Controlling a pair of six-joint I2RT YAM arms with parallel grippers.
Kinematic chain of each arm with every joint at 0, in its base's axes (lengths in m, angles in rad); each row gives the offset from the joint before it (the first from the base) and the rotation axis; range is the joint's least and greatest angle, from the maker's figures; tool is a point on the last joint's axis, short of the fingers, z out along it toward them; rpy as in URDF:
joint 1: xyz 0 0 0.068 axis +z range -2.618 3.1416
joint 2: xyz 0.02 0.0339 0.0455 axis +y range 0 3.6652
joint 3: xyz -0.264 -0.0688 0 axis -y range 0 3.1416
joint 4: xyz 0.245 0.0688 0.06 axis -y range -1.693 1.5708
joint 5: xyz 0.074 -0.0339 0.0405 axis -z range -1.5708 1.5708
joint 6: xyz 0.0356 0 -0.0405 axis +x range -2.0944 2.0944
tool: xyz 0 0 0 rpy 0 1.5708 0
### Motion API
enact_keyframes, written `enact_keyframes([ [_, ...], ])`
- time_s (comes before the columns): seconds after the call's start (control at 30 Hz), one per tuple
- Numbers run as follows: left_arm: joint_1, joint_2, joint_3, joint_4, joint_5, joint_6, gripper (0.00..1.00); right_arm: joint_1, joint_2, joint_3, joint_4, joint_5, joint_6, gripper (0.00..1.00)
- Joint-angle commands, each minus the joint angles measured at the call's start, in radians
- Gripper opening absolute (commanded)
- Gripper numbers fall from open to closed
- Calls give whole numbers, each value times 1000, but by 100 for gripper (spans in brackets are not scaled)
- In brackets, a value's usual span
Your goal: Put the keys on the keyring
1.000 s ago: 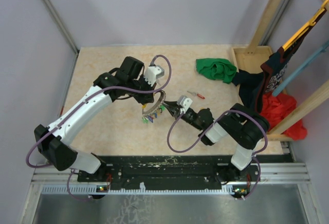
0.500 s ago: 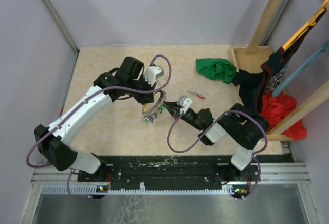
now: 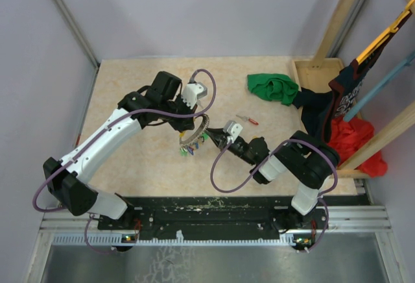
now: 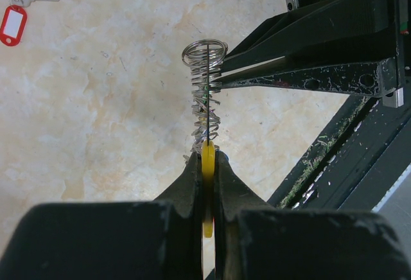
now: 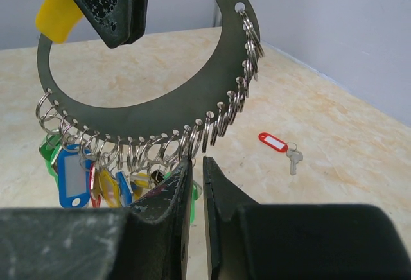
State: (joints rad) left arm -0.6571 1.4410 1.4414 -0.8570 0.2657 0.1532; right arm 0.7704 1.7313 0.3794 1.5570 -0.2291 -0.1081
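Keyring (image 5: pixel 141 122) hangs upright over the table (image 5: pixel 321 119), my left gripper (image 4: pixel 207 155) clamped on its top edge so its hole-lined lower rim meets my right gripper (image 5: pixel 196 164), jaws nearly together just beneath it, whether pinching a key I cannot tell, bare tabletop all round it.

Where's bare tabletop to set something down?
Bare: far strip left of green cloth; near strip between keyring and near edge. Crowded: centre, left tool and right tool at keyring; right side, red-tagged key, clothes.
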Motion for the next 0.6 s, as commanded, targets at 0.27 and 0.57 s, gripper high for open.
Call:
enact_keyframes([
  [0.27,-7,-11,-4,34,4,-9,0,15,-46,-1,167,-15,17,13],
  [0.57,-7,-14,-7,42,16,-15,0,20,-42,8,165,-21,19,15],
])
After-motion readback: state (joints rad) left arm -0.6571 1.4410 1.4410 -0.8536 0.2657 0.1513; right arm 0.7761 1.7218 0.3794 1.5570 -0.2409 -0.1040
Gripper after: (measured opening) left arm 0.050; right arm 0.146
